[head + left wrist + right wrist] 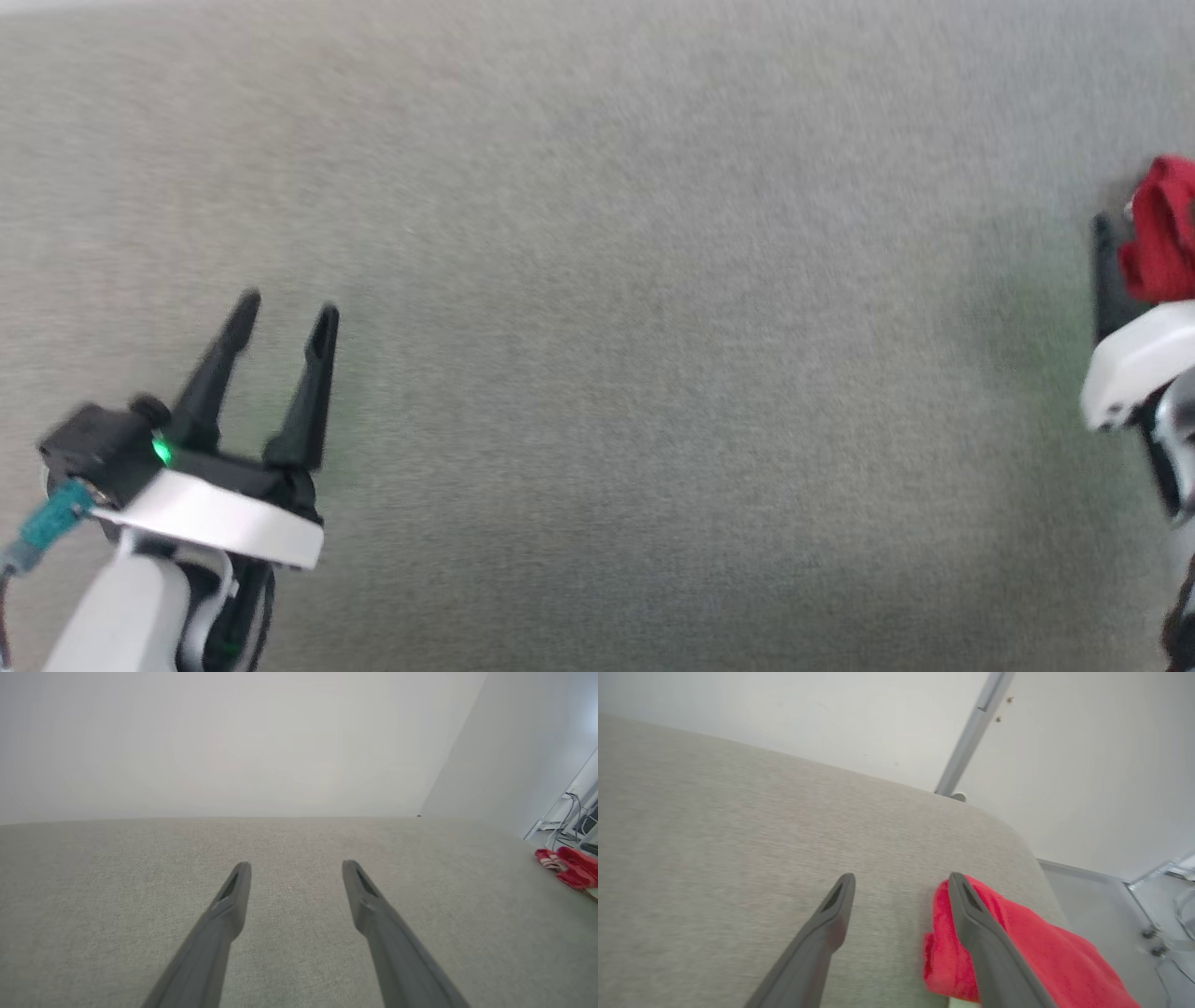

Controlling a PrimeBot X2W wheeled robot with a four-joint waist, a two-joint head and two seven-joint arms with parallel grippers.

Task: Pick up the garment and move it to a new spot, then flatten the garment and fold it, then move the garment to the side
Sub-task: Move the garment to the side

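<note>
The garment is a bunched red cloth lying near the right corner of the grey fabric surface. It shows as a small red heap at the right edge of the head view and far to the right in the left wrist view. My right gripper is open, and its right finger lies over the cloth, with a little red showing inside that finger. One dark finger stands next to the heap in the head view. My left gripper is open and empty at the lower left, far from the garment.
The surface's rounded corner and right edge drop to the floor just past the garment. A grey metal pole stands against the white wall behind. Cables and a metal frame sit on the floor to the right.
</note>
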